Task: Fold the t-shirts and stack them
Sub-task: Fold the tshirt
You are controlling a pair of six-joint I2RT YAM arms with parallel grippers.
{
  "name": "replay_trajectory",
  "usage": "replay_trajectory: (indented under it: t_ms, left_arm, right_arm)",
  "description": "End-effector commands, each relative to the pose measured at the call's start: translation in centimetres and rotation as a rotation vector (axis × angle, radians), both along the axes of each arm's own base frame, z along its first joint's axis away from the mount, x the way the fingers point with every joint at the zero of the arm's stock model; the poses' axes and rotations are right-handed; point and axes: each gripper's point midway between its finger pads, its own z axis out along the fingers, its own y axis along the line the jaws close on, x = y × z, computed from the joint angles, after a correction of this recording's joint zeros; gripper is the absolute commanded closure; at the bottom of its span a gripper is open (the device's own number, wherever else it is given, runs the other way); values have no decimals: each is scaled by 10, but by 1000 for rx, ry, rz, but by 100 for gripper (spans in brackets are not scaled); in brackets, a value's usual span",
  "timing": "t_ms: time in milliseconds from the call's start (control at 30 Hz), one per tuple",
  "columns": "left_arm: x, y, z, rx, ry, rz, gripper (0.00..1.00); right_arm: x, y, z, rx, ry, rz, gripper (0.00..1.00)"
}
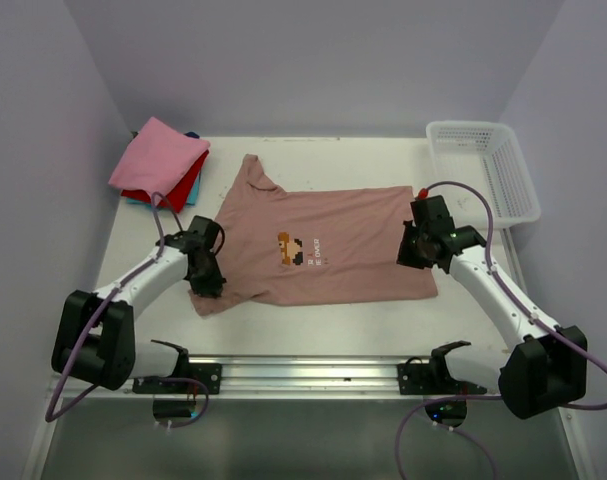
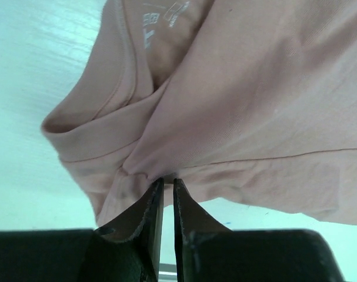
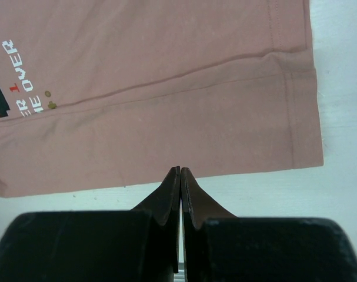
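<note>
The dusty-pink t-shirt (image 1: pixel 318 245) lies spread on the white table, with its pixel-art figure and white text facing up and one sleeve (image 1: pixel 251 172) pointing to the back. My left gripper (image 1: pixel 207 272) sits at the shirt's near-left corner. In the left wrist view its jaws (image 2: pixel 168 180) are closed to a thin slit on a puckered fold of the shirt (image 2: pixel 254 106). My right gripper (image 1: pixel 419 246) is over the shirt's right hem. In the right wrist view its jaws (image 3: pixel 180 169) are shut and empty at the edge of the flat cloth (image 3: pixel 166 106).
A stack of folded shirts lies at the back left, with a bright pink one (image 1: pixel 158 152) on top of a red one (image 1: pixel 186 188) and a blue one (image 1: pixel 135 199). A white lattice basket (image 1: pixel 483 170) stands at the back right. A metal rail (image 1: pixel 303 372) runs along the near edge.
</note>
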Motion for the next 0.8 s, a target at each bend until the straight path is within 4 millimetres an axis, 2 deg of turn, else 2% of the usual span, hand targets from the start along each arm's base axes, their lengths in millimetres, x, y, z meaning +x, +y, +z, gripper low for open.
replay_trajectory:
  t_ms: [0,167,233,300,333,467,567,700,767]
  left_arm:
    - [-15,18,12,61,64,-45,84]
    - [-20,19,14,33,83,-55,84]
    - [-23,-4,16,-103,74,-95,87]
    - [-17,-35,23,-282,3,-177,97]
    - [-13,-39,25,-304,-24,-183,100]
    - [4,-42,37,-318,-159,-159,100]
    - [0,-39,26,-313,-153,-126,100]
    - [-23,-21,-18,-210,12,-47,100]
    - [-30,-10,-27,-148,74,-3,100]
  right_arm:
    - [-3,-7,5,-33,-25,-3,100]
    - [-4,-10,3,-48,-20,-11,100]
    - [-5,-12,1,-56,-14,-14,100]
    - [-4,-11,0,-53,-13,-15,100]
    - [-5,-11,-1,-50,-9,-16,100]
    - [-6,-11,-3,-51,-2,-16,100]
    - [-6,-11,-1,-51,-5,-13,100]
    - [-6,-10,1,-47,-10,-9,100]
    - [-7,-12,2,-55,-10,-9,100]
